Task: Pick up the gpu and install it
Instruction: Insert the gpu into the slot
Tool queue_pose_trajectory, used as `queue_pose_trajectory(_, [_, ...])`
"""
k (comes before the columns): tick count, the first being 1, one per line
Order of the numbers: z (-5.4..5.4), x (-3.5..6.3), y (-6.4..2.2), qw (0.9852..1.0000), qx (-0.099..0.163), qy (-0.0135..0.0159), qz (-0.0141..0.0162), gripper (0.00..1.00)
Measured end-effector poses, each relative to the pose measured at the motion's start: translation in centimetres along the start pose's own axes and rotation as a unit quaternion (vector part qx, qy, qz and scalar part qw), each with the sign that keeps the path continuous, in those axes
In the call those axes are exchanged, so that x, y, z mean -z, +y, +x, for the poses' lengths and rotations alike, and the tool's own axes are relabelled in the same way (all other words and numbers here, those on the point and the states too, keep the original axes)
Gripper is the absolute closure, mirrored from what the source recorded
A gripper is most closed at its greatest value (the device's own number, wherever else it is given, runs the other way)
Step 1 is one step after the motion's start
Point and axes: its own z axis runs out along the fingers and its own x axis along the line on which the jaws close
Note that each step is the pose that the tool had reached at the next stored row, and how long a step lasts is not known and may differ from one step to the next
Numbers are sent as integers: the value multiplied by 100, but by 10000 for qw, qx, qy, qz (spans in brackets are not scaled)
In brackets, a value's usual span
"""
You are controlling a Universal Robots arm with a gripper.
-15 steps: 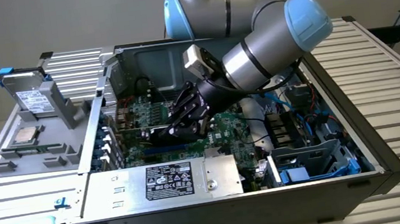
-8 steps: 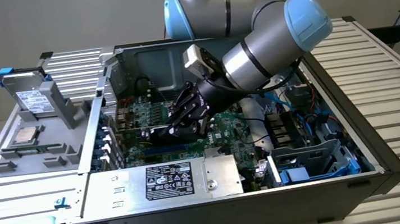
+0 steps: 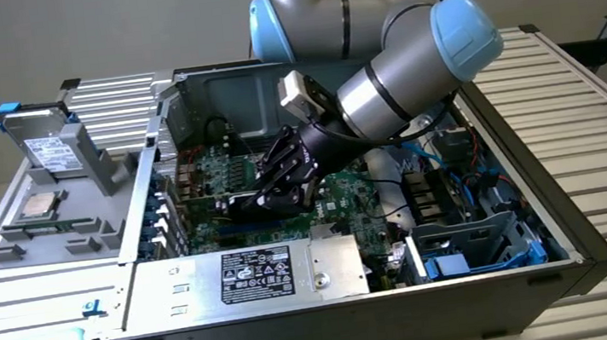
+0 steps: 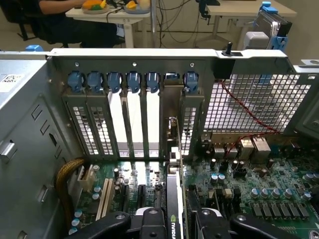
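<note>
Scene: open desktop PC case (image 3: 588, 253) lying on its side, UR arm reaching in from above.
Gripper: black 2-finger gripper (image 3: 282, 181) low over the green motherboard (image 3: 347, 198), approx. mid-case.
Fingers: fingers (image 4: 149, 224) clenched on the gpu (image 4: 173, 196), one on each face of the card.
Gpu: upright, seen edge-on in wrist view, standing on the mobo btw the two fingers; Nvidia logo on its upper edge.
End bracket: silver end bracket (image 4: 171, 117) stands against the rear slot panel, in the opening just beside a perforated slot cover (image 4: 192, 124). Can't tell if the card's connector is fully seated.
Clips: row of blue clips (image 4: 133, 79) along the top of the slot panel.
Vent: wire-mesh grille (image 4: 259, 99) next to the slots, red wire (image 4: 249, 113) running across it.
PSU: silver PSU (image 3: 256, 274) w/ black label, along the case's near edge in exterior view.
Drive: grey hard drive (image 3: 50, 152) w/ white label, upright on a grey tray at exterior view's left, outside the case.
Background: person (image 4: 60, 22) seated at a white desk beyond the case.
</note>
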Motion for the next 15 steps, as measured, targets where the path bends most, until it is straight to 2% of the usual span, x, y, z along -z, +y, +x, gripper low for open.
queue_pose_trajectory(15, [0, -6, -10, 10000, -1, 1, 3, 73])
